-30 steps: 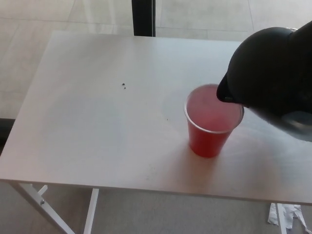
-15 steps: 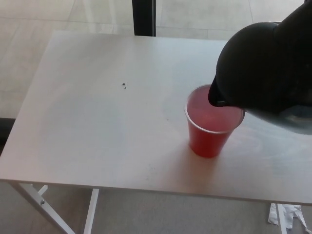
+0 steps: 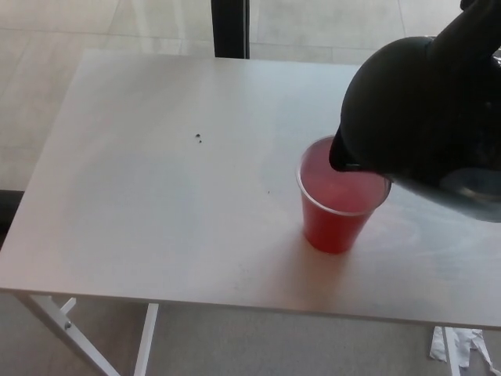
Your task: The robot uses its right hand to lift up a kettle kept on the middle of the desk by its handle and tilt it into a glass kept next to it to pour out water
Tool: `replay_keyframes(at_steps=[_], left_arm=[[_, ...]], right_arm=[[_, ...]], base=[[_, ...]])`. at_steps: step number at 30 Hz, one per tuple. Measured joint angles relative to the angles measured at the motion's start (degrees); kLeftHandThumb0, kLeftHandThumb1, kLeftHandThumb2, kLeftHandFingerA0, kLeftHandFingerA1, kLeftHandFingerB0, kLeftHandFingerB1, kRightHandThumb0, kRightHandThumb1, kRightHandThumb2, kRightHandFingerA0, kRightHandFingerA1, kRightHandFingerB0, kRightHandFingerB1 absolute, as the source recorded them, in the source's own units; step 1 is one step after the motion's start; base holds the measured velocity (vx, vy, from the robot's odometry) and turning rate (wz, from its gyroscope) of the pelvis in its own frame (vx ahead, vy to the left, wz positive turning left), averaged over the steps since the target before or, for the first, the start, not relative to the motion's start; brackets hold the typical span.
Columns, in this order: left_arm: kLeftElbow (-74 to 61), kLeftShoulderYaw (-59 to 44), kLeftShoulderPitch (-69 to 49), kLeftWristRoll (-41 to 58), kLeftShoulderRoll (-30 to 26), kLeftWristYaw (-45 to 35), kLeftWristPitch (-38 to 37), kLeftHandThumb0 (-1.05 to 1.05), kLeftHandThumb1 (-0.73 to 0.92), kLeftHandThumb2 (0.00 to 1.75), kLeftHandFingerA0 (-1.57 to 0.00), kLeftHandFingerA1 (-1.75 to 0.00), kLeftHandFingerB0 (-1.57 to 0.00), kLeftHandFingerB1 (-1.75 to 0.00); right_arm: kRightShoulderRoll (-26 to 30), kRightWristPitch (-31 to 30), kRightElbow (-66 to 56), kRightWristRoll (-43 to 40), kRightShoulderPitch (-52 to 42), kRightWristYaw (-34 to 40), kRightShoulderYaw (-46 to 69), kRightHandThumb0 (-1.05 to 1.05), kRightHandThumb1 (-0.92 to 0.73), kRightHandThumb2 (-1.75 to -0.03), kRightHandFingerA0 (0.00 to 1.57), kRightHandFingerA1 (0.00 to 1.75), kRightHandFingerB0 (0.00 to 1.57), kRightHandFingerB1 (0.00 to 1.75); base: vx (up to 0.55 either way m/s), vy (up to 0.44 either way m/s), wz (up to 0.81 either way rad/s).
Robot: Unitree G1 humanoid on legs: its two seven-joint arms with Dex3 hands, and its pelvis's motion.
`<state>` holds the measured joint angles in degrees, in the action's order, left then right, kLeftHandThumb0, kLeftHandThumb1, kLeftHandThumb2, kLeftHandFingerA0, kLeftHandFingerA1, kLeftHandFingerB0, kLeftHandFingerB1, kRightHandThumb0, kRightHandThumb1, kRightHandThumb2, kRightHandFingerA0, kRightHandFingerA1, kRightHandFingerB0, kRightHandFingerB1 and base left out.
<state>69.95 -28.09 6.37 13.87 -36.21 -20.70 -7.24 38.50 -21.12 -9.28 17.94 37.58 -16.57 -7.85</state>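
Observation:
A black kettle (image 3: 423, 117) hangs tilted in the air at the right of the head view. Its spout (image 3: 342, 157) points down and left over the rim of a red plastic cup (image 3: 337, 223). The cup stands upright on the white table (image 3: 156, 196) and has pale pinkish liquid inside. My right hand (image 3: 481, 19) shows only as a dark mass at the top right corner, merged with the kettle's handle and shut on it. Most of the hand is cut off by the picture's edge. My left hand does not show.
Two tiny dark specks (image 3: 200, 139) lie on the table left of the cup. A black post (image 3: 229, 27) stands behind the far edge. White table legs (image 3: 63, 321) and a crumpled white scrap (image 3: 458, 345) show on the floor below.
The kettle has moved left and a little up, and its spout now reaches farther over the cup's rim. The cup has stayed in place.

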Motion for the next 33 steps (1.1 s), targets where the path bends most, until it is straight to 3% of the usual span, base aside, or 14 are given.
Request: replay_keyframes(at_steps=[2, 5, 6, 8, 9, 11, 12, 13, 14, 16, 19, 27, 29, 33], left_arm=[[-0.14, 0.02, 0.03, 0.01, -0.01, 0.0, 0.05, -0.87, 0.92, 0.76, -0.48, -0.49, -0.3, -0.38], [-0.23, 0.02, 0.03, 0.03, -0.01, -0.09, 0.06, -0.94, 0.92, 0.76, -0.49, -0.49, -0.3, -0.38], [-0.24, 0.02, 0.03, 0.03, -0.01, -0.09, 0.06, -0.89, 0.8, 1.18, -0.46, -0.58, -0.28, -0.5], [-0.24, 0.02, 0.09, 0.03, -0.01, -0.09, 0.07, -0.89, 0.8, 1.18, -0.46, -0.58, -0.28, -0.5], [-0.26, 0.02, 0.15, 0.03, -0.01, -0.09, 0.07, -0.93, 0.91, 0.77, -0.49, -0.49, -0.3, -0.38], [-0.26, 0.08, 0.18, 0.03, -0.02, -0.09, 0.07, -0.91, 0.81, 1.18, -0.46, -0.58, -0.28, -0.5], [-0.26, 0.1, 0.2, 0.03, -0.02, -0.09, 0.07, -0.92, 0.92, 0.76, -0.5, -0.49, -0.34, -0.39], [-0.26, 0.12, 0.24, 0.03, -0.02, -0.09, 0.07, -0.89, 0.8, 1.18, -0.46, -0.58, -0.27, -0.5], [-0.27, 0.15, 0.27, 0.02, -0.02, -0.08, 0.07, -0.85, 0.76, 1.16, -0.45, -0.59, -0.24, -0.49], [-0.26, 0.12, 0.45, 0.05, -0.02, -0.09, 0.08, -0.93, 0.92, 0.76, -0.49, -0.49, -0.3, -0.38], [-0.32, 0.13, 0.69, 0.09, -0.02, -0.09, 0.08, -0.92, 0.92, 0.8, -0.49, -0.5, -0.3, -0.39], [-0.65, 0.12, 1.01, 0.2, -0.01, -0.11, 0.1, -0.88, 0.92, 0.77, -0.5, -0.49, -0.31, -0.37], [-0.67, 0.13, 1.08, 0.23, -0.01, -0.11, 0.1, -0.92, 0.83, 1.19, -0.46, -0.59, -0.27, -0.5], [-0.71, 0.12, 1.2, 0.34, -0.02, -0.15, 0.12, -0.88, 0.92, 0.76, -0.49, -0.5, -0.3, -0.39]], right_arm=[[0.02, 1.26, 0.16, 0.69, -0.1, 0.01, -0.55, -0.18, -0.43, -1.15, 0.87, 1.75, 0.75, 1.55], [0.01, 3.09, 0.8, 1.68, -0.12, 0.22, -1.07, -0.16, -0.4, -1.18, 0.89, 1.75, 0.76, 1.56], [0.0, 3.69, 1.09, 1.91, -0.12, 0.41, -1.13, -0.19, -0.47, -1.11, 0.88, 1.75, 0.76, 1.46], [0.01, 4.76, 1.23, 2.54, -0.15, 0.74, -1.57, -0.19, -0.47, -1.11, 0.88, 1.75, 0.76, 1.46], [0.02, 5.37, 1.28, 2.87, -0.16, 0.87, -1.81, -0.21, -0.55, -0.95, 0.89, 1.75, 0.7, 1.55], [-0.01, 6.01, 0.53, 4.21, -0.2, 0.96, -3.19, -0.21, -0.56, -0.9, 0.87, 1.75, 0.63, 1.68], [-0.03, 6.1, -0.02, 4.75, -0.18, 0.95, -3.74, -0.17, -0.51, -0.99, 0.88, 1.75, 0.63, 1.7], [-0.1, 6.18, -0.62, 5.46, -0.07, 0.94, -4.42, -0.17, -0.47, -1.04, 0.89, 1.75, 0.72, 1.53], [-0.18, 6.21, -1.0, 6.08, 0.07, 0.92, -4.93, -0.23, -0.47, -1.04, 0.93, 1.54, 0.83, 0.86], [-0.4, 6.22, -1.6, 7.14, 0.66, 0.73, -5.78, -0.17, -0.42, -1.02, 0.97, 1.47, 0.87, 0.78], [-0.93, 6.97, -1.97, 8.67, 1.53, 0.75, -6.77, -0.16, -0.4, -0.99, 0.85, 1.75, 0.62, 1.69], [-1.13, 9.3, -1.39, 13.04, 3.01, 1.04, -9.29, -0.15, -0.41, -0.98, 0.91, 1.75, 0.69, 1.74], [-1.12, 9.6, -1.53, 14.23, 3.21, 1.16, -9.81, -0.16, -0.41, -0.98, 0.91, 1.75, 0.68, 1.7], [-0.58, 11.2, -1.57, 17.76, 4.08, 1.7, -11.68, -0.26, -0.55, -0.86, 0.93, 1.75, 0.8, 1.38]], base=[[0.0, 0.0, 0.0], [0.0, 0.0, 0.0], [0.0, 0.0, 0.0], [0.0, 0.0, 0.0], [0.0, 0.0, 0.0], [0.0, 0.0, 0.0], [0.0, 0.0, 0.0], [0.0, 0.0, 0.0], [0.0, 0.0, 0.0], [0.0, 0.0, 0.0], [0.0, 0.0, 0.0], [0.0, 0.0, 0.0], [0.0, 0.0, 0.0], [0.0, 0.0, 0.0]])
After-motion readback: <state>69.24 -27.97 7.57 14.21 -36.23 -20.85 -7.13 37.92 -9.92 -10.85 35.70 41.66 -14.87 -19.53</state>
